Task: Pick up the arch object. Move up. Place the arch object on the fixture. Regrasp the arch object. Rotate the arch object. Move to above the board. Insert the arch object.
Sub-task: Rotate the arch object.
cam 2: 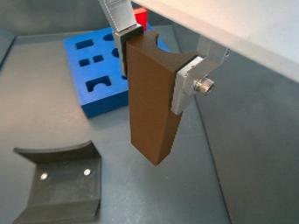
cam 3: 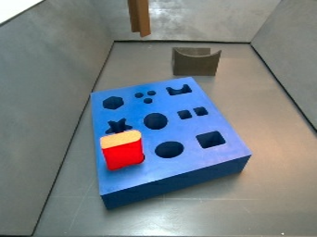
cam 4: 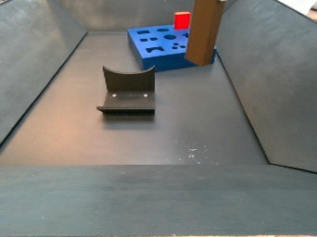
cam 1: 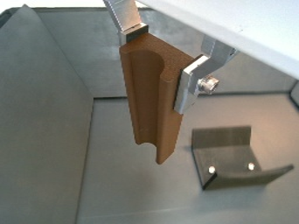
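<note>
Hanging upright in air, smooth brown wooden arch object [cam 2: 152, 101] clamped between gripper [cam 1: 167, 61] plates, clear of grey floor [cam 4: 148, 139]. Grooved face visible in wrist view [cam 1: 149, 96]. Dark curved-top fixture [cam 4: 126, 90] below, apart. Thick blue board [cam 3: 168, 139] carries red cube [cam 3: 121, 150]; gripper out of frame in both side views.

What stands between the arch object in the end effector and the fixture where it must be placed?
Nothing visible does. The end effector holds the arch object upright in the air, its fingers clamped on the upper part. The fixture stands alone on the bare floor, apart from the board, and its curved dip is empty.
</note>
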